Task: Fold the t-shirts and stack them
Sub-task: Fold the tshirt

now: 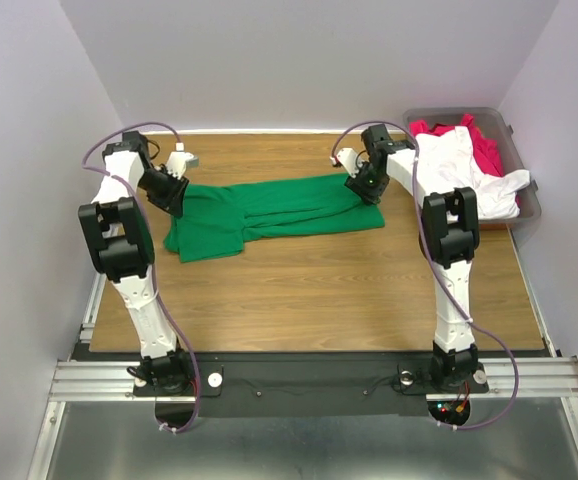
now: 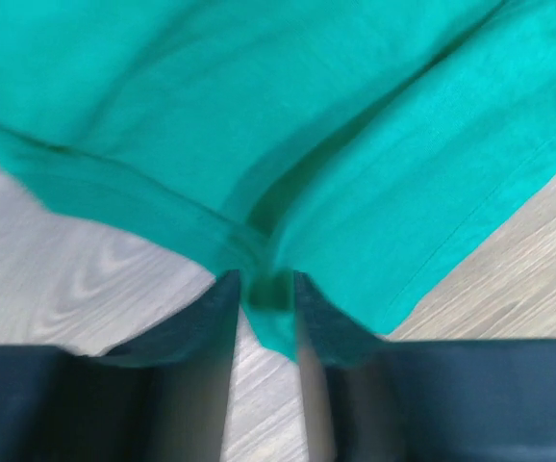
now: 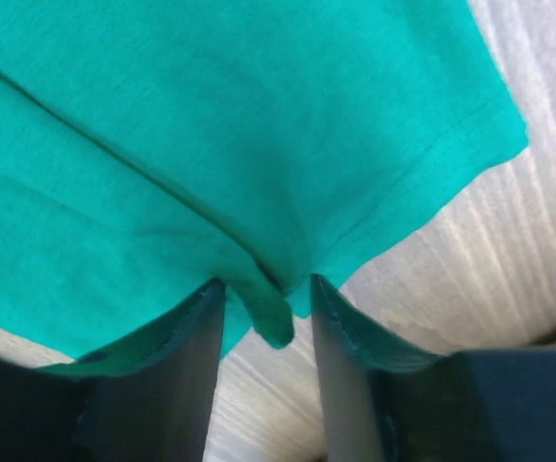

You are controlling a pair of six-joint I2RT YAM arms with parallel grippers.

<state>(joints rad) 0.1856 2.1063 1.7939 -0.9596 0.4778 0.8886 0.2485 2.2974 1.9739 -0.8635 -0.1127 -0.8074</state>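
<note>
Green t-shirt lies stretched lengthwise on the wooden table. The left gripper opens at a bunched fold at its left end, and the right gripper opens at its right edge. The white t-shirt and red t-shirt sit in the plastic bin at far right.

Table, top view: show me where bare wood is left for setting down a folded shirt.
The table's widest bare wood runs between the green shirt and the near edge. A thin strip lies behind the shirt. Crowded: the far-right bin, heaped with a white shirt and a red shirt.
</note>
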